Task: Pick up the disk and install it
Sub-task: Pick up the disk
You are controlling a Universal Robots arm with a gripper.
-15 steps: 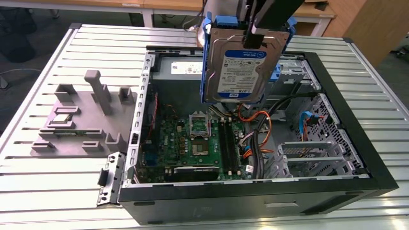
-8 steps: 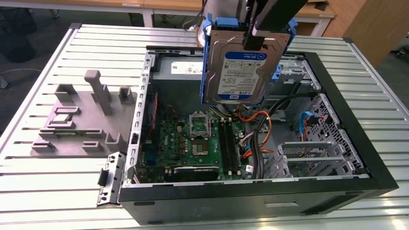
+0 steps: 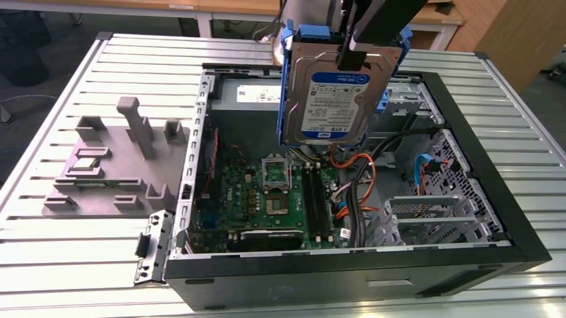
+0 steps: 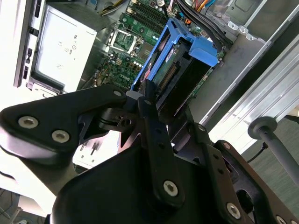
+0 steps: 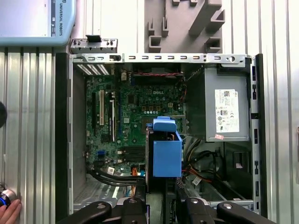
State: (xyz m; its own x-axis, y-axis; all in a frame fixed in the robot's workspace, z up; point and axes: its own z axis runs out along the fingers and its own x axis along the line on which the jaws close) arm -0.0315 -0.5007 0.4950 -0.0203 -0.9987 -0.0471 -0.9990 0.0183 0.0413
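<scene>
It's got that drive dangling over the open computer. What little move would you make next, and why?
Probably shift it sideways toward the exterior view's right. The gripper is shut on the disk, which hangs upright above the motherboard, while the metal drive cage sits at the case's right-hand side in that view, so the disk is not over it.

Quick tally: one of each.
One disk [image 3: 335, 99]; one gripper [image 3: 352, 53]; one case [image 3: 309, 281]; one motherboard [image 3: 256, 199]; one power supply [image 5: 224, 84]; one grey fixture [image 3: 111, 169]; one hand [image 5: 9, 211].

Silver metal disk [image 3: 332, 99], blue plastic carrier [image 3: 285, 106]
</scene>
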